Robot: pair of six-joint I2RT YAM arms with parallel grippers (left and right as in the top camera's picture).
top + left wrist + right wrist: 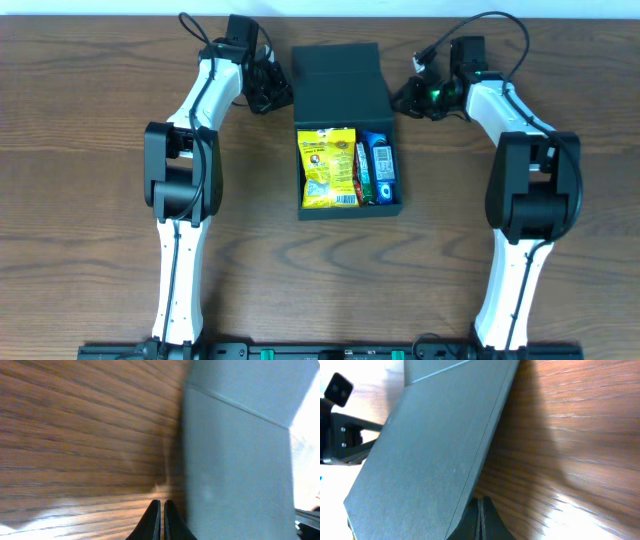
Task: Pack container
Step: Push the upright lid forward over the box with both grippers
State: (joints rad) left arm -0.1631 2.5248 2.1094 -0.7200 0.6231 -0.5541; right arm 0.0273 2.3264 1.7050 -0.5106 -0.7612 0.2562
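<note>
1. Near edge, risk: container (350,208) mid-desk, between the two arms, open tray nearest the robot. Light cardboard on smooth desk (100,200). Likely to skid nearward or swivel if the flap gets shoved from the far side with nothing bracing the front wall.
2. Tray contents, risk: yellow packet (328,166) fills the left part, blue packet (381,165) lies along the right wall, a slim packet wedged between them. Cannot tell whether any stands above the rim. If one does, expect the flap to land on it, spring back or crease the foil.
3. Hinge line, risk: lid (340,80) thrown open beyond the tray's far wall. Uneven pushing from the two sides would probably rack the hinge and bring the flap down askew, missing the tray walls.
4. Flanks of the lid, risk: left fingers (152,525) pressed together, holding nothing, tips low over the desk just beside the lid's left edge. Right fingers (486,522) likewise closed and empty, tips near the lid's right edge. Thin closed tips against matte card: could slip under or past the edge instead of lifting it, or dent the board.
5. Orientation, near part: tray opening faces straight up, front wall toward the robot, sides square to the desk edges.
6. Orientation, far part: hinge on the far side, flap leaning away from the robot, inner face up. Cannot tell whether it rests flat on the desk. With the flap open, long axis runs near-to-far down the centre line. Tray alone close to square.
</note>
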